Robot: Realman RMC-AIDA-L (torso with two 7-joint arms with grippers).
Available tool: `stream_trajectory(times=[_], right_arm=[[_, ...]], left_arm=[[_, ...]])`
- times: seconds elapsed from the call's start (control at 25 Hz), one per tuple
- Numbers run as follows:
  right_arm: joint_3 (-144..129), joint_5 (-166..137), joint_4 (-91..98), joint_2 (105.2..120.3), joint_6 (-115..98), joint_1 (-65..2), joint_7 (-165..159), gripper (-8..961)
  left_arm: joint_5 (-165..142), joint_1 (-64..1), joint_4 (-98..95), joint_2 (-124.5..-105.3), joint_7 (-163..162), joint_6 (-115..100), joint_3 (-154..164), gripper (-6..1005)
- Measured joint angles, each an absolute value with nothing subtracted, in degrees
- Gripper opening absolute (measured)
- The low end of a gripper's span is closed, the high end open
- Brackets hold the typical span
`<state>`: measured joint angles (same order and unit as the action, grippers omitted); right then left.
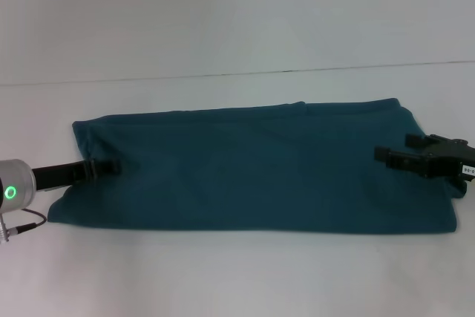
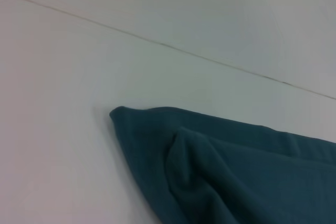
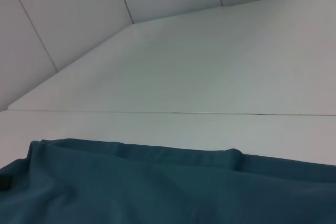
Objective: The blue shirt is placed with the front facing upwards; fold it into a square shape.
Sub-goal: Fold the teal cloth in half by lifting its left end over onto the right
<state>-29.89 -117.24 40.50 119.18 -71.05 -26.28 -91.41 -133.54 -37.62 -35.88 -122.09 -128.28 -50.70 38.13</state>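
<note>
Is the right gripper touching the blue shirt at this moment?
Cannot tell. In the head view the right gripper overlaps the blue shirt near its right end, but neither contact nor gap shows plainly.

Left arm: silver-grey cylindrical wrist segment carrying 1 lit green ring indicator, followed by a black forearm section ending in the black left hand [image 1: 106, 166]. A thin dark cable with a small connector trails from the underside of the silver segment. Right arm: the right hand [image 1: 393, 150] is matt black and angular, with 1 small white label bearing dark print.
</note>
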Motion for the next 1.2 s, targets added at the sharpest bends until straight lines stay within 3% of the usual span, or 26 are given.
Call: stream_trajectory(times=[0.52, 1.0, 1.2], right_arm=[[-29.9, -117.2, 40.4, 119.08, -70.8, -26.3, -91.3, 931], [-29.8, -117.2, 40.2, 119.26, -70.8, -26.3, -91.2, 931], [-29.8, -117.2, 39.8, 119.35, -70.2, -26.3, -91.2, 931]], left_arm=[[-134.9, -37.7, -36.0, -122.15, -128.1, -50.3, 38.9, 183], [-134.5, -35.5, -40.0, -123.57, -128.1, -47.0, 38.7, 70], [-134.4, -34.4, -41.1, -123.84, -128.2, -45.2, 38.6, 70]])
